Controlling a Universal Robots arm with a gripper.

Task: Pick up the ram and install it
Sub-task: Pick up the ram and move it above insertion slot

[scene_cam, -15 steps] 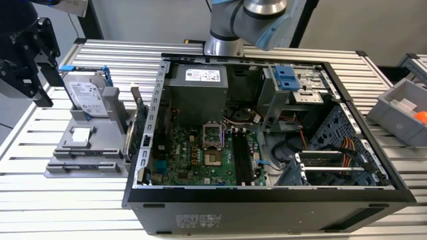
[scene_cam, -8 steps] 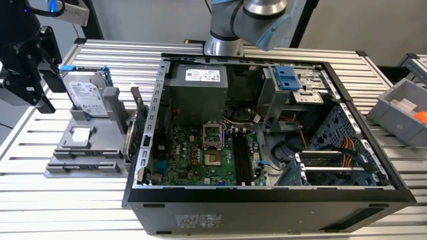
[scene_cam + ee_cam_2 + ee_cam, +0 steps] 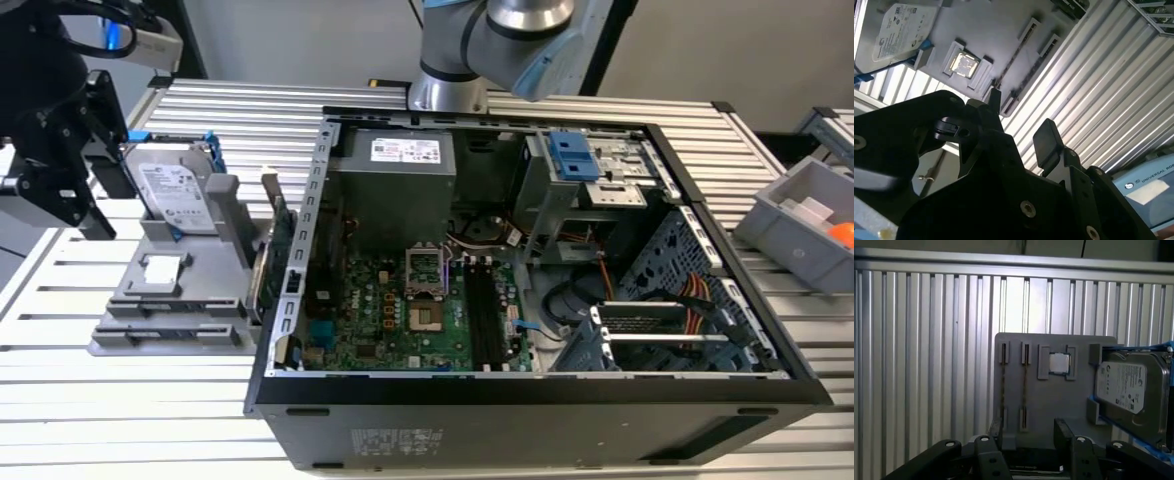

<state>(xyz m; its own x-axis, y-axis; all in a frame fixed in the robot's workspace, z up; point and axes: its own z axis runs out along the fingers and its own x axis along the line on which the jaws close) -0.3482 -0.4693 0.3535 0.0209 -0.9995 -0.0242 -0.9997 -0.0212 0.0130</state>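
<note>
**Hand over the parts holder.** My hand [image 3: 1028, 426] hangs above the near edge of the grey holder [image 3: 1054, 400], which lies on the ribbed worktop [image 3: 929, 365]. My fingers [image 3: 1061, 432] stand apart, with nothing between them.

The ram [image 3: 1025, 385] stands on edge in a pair of slots in the holder. From above it appears as a thin dark line. A second, similar stick [image 3: 1003, 382] stands just beside it in the neighbouring slots. Neither stick touches my fingers.

The same holder carries a square processor chip [image 3: 1058, 363] in its pocket and a silver hard drive [image 3: 1126, 390] in a blue-edged bracket.

The holder sits to the exterior view's left of the open computer case [image 3: 534, 400], whose motherboard [image 3: 374, 310] faces up.
</note>
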